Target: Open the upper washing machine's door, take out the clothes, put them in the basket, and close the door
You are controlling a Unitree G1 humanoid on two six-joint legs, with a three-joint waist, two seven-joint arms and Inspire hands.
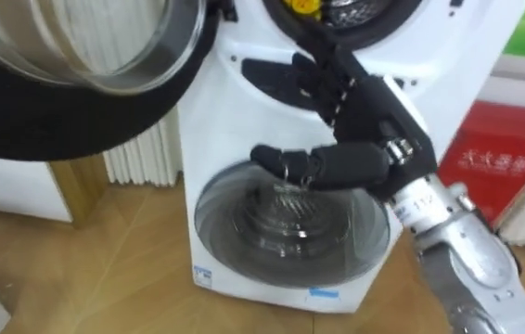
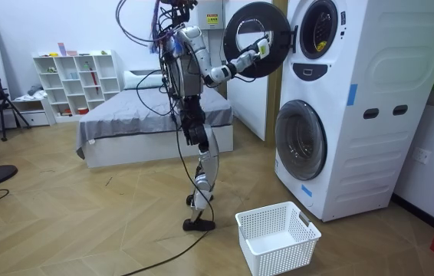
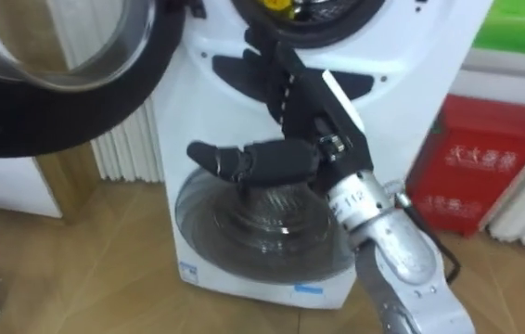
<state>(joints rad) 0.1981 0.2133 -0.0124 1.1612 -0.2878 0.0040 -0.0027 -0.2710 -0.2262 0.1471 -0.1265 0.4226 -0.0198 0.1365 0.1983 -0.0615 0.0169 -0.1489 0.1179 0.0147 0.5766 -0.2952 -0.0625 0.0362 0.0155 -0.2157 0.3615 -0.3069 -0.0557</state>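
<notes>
**Right hand raised below the upper drum, nothing in its grasp**

The robot stands on the wooden floor [image 2: 87, 222] facing a white washing machine [image 2: 370, 92]. The machine is a tall tower with two drums, one above the other, at the room view's right. Behind the robot lies a bed [image 2: 148, 123] with a grey cover. Beyond the bed, a white shelf [image 2: 75, 80] stands against the wall.

The upper door [image 2: 255, 38] is round and dark-rimmed. It is swung wide open toward the room view's left, and in the eye views it sits in the top left corner. The lower door [image 1: 290, 218] is shut, with the ribbed drum showing through its glass. A white basket [image 2: 277, 238] stands on the floor, open side up, near the machine's front bottom corner. A red box [image 1: 504, 153] stands beside the machine's right edge.

The right hand [image 1: 374, 125] is raised before the machine's front panel, between the two drum openings. Its fingers [image 1: 323, 74] are straight and lie close together, pointing up toward the lower rim of the upper opening. The thumb [image 1: 286, 160] juts sideways to the robot's left, above the lower door. The hand holds nothing.

A yellow thing [image 1: 304, 6] shows inside the upper opening at the top edge of the eye view, near the fingertips and above them. What it is cannot be told.
</notes>
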